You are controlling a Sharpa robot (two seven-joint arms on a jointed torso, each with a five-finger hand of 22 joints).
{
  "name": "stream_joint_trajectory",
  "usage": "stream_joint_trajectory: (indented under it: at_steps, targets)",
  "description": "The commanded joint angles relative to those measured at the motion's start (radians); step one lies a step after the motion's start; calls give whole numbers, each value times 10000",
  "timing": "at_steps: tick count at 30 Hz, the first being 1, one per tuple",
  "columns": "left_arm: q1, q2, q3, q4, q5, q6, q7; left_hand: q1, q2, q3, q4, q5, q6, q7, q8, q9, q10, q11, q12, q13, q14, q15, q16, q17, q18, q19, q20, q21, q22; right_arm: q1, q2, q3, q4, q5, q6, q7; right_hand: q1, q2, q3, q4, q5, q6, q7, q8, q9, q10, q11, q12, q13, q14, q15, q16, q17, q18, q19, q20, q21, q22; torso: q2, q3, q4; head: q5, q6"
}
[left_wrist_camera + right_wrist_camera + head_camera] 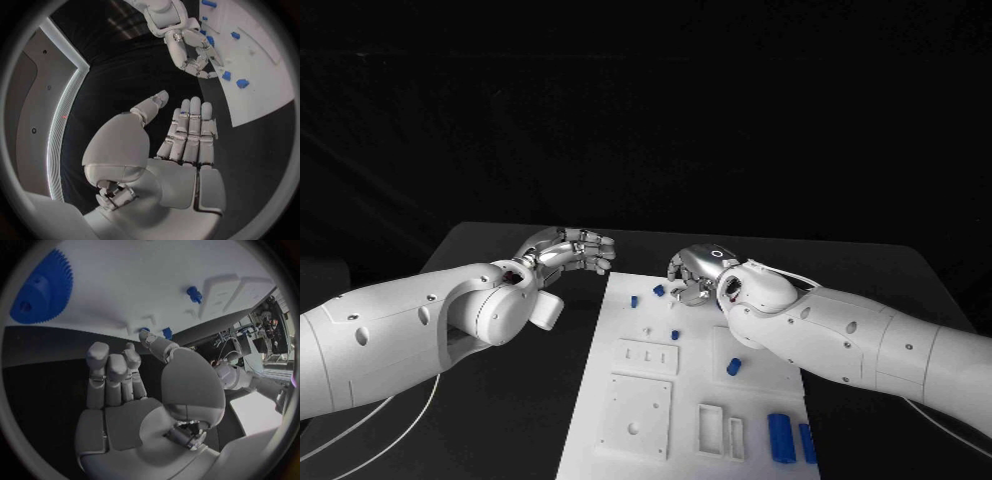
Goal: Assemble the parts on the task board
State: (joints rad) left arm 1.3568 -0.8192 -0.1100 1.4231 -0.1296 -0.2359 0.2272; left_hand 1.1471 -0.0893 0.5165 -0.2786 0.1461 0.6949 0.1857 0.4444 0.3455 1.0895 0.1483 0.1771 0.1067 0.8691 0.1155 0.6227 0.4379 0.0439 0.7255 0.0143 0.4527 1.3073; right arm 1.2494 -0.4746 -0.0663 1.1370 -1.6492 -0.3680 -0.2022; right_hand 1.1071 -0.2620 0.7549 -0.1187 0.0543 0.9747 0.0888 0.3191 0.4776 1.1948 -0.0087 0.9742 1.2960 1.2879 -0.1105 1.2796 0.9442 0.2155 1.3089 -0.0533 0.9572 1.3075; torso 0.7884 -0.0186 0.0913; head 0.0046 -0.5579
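The left hand [187, 135] hovers flat off the task board's [625, 440] far corner, fingers straight, grasping nothing. The right hand [698, 272] hangs over the board's far end, fingers loose and empty.

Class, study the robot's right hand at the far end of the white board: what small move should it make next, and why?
Probably lower the right hand and close its fingers on the blue gear near it. That hand is open and holds nothing, poised over the task board's far end; the left hand, also open, hangs over the black table beside the board.
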Motion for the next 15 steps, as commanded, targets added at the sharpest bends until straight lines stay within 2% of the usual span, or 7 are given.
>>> stream_joint_trajectory:
  at_steps: [1,5,10,14,15]
  targets:
    - [13,20,9,-9,-23,157,58,-80,-33,65,-10,-18,-63,239,-64,-16,-90,1,-59,15,-68,16,46,-9,155,-66,20,53,203,-3,-9,3,132,390,-444,236,-93,-65,-32,13,-39,81,188,-43,-22,-186,39,36,-16,-12,-13,-44,20,463,-28,-78,66,170,1,-6,10,14,-3]
    - [13,7,9,-7,-23,154,54,-80,-32,65,-10,-18,-64,239,-64,-16,-90,1,-59,16,-68,16,47,-10,155,-67,20,54,203,-3,-20,3,240,747,-447,231,-284,-93,-161,125,-28,65,208,-60,-22,-222,63,42,-45,-8,11,-81,38,463,-37,-74,59,161,-1,-15,11,24,6]
    - [13,-17,9,10,-24,147,50,-80,-34,65,-10,-18,-64,239,-64,-16,-91,1,-60,16,-68,16,47,-10,155,-67,20,55,203,-1,49,3,239,792,-41,-37,-735,-123,-503,340,32,10,237,-101,-33,-281,82,47,-80,-8,48,-124,64,461,-67,-59,50,159,1,-23,-1,35,13]
    - [14,-10,9,23,-24,155,44,-81,-36,65,-10,-19,-64,239,-64,-16,-91,2,-61,17,-69,16,48,-11,155,-68,20,55,203,-1,184,3,204,455,718,-677,-1209,-96,-795,667,164,39,223,-106,-28,-378,81,56,-128,-21,28,-176,118,463,-152,-82,19,161,3,-24,5,31,18]
    - [14,-10,9,23,-24,154,44,-81,-36,65,-10,-19,-65,239,-64,-16,-91,2,-61,17,-69,16,48,-11,155,-68,20,56,203,-1,210,3,185,396,861,-794,-1485,-114,-888,875,121,56,226,-103,-26,-394,76,60,-141,-23,39,-188,130,463,-166,-69,16,161,2,-26,9,29,19]
